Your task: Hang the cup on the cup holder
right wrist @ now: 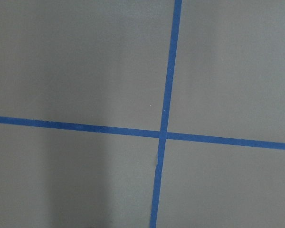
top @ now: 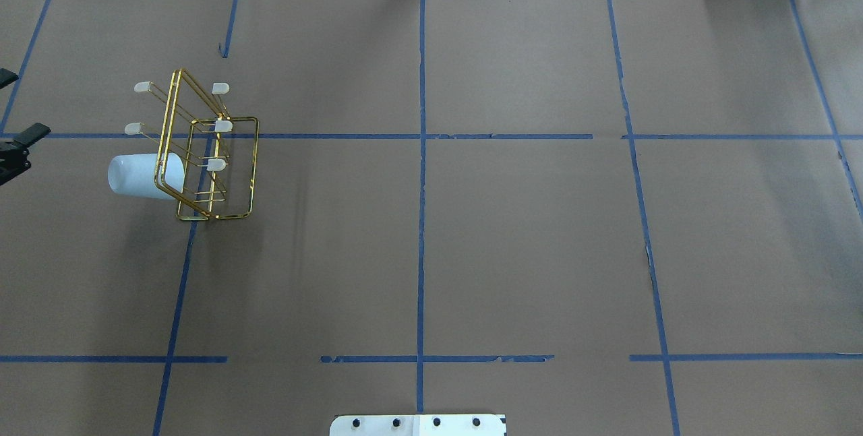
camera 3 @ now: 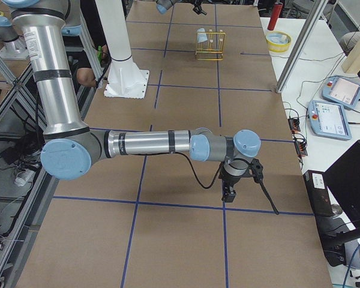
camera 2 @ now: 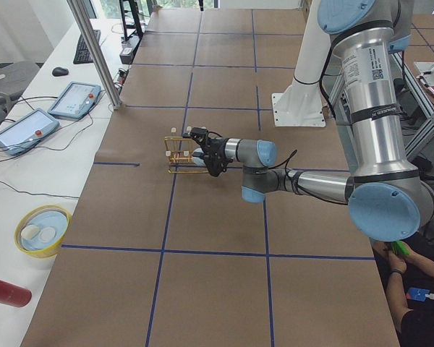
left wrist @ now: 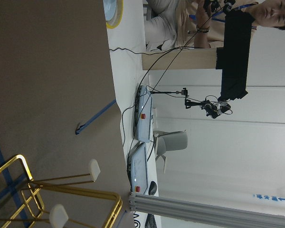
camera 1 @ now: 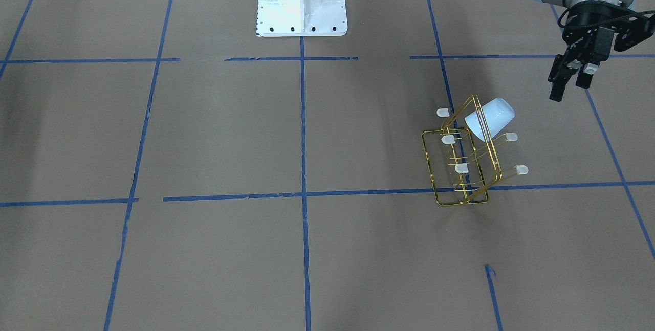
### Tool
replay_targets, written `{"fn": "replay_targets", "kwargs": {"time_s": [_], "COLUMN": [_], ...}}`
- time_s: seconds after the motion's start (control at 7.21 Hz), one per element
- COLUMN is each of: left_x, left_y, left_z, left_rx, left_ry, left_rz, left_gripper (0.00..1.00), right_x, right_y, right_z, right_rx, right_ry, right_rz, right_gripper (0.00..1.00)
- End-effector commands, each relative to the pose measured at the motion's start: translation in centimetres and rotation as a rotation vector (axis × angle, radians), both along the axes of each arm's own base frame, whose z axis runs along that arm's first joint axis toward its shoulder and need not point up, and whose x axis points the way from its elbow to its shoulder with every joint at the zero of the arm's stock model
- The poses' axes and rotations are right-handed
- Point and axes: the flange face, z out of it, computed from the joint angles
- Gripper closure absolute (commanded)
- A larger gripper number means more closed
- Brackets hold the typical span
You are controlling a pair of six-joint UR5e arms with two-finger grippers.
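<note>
The pale-blue cup (camera 1: pixel 491 116) hangs mouth-first, tilted, on an upper prong of the gold wire cup holder (camera 1: pixel 460 190). In the overhead view the cup (top: pixel 138 176) sticks out on the left side of the cup holder (top: pixel 232 215). My left gripper (camera 1: pixel 569 90) is open and empty, raised and apart from the cup, on the side away from the table's middle. The left wrist view shows two capped prongs of the cup holder (left wrist: pixel 61 183). My right gripper (camera 3: pixel 230 192) shows only in the right side view, low over bare table far from the holder; I cannot tell whether it is open.
The white robot base (camera 1: pixel 302 1) stands at the table's middle edge. A yellow bowl (camera 2: pixel 42 230), a red can (camera 2: pixel 7 293) and control tablets (camera 2: pixel 76 97) lie on the white side bench beyond the table's far edge. An aluminium post (camera 2: pixel 94 50) rises there.
</note>
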Motion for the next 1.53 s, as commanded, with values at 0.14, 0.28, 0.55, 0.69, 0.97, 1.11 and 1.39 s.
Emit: {"fn": "replay_targets", "kwargs": {"time_s": [0.14, 0.28, 0.55, 0.69, 0.97, 1.11, 1.39], "left_x": [-6.7, -9.1, -13.9, -15.2, -16.1, -17.7, -20.4], "left_y": [-3.6, -4.2, -7.6, -8.3, -10.0, -10.5, -10.0], "left_z": [3.4, 4.3, 4.2, 5.2, 6.2, 6.8, 8.5], "left_rx": [-0.017, -0.042, -0.027, -0.054, -0.065, -0.052, -0.003], "left_ry": [-0.441, -0.524, -0.756, -0.843, -1.011, -1.093, -1.190], "left_rz": [0.139, 0.233, 0.350, 0.416, 0.540, 0.618, 0.755], "left_gripper": [0.00, 0.00, 0.00, 0.00, 0.00, 0.00, 0.00], "right_x": [0.0, 0.0, 0.0, 0.0, 0.0, -0.1, 0.0], "right_y": [0.0, 0.0, 0.0, 0.0, 0.0, 0.0, 0.0], "right_z": [0.0, 0.0, 0.0, 0.0, 0.0, 0.0, 0.0], "right_rx": [0.000, 0.000, 0.000, 0.000, 0.000, 0.000, 0.000], "right_ry": [0.000, 0.000, 0.000, 0.000, 0.000, 0.000, 0.000], "right_rz": [0.000, 0.000, 0.000, 0.000, 0.000, -0.002, 0.000], "right_gripper": [0.00, 0.00, 0.00, 0.00, 0.00, 0.00, 0.00]}}
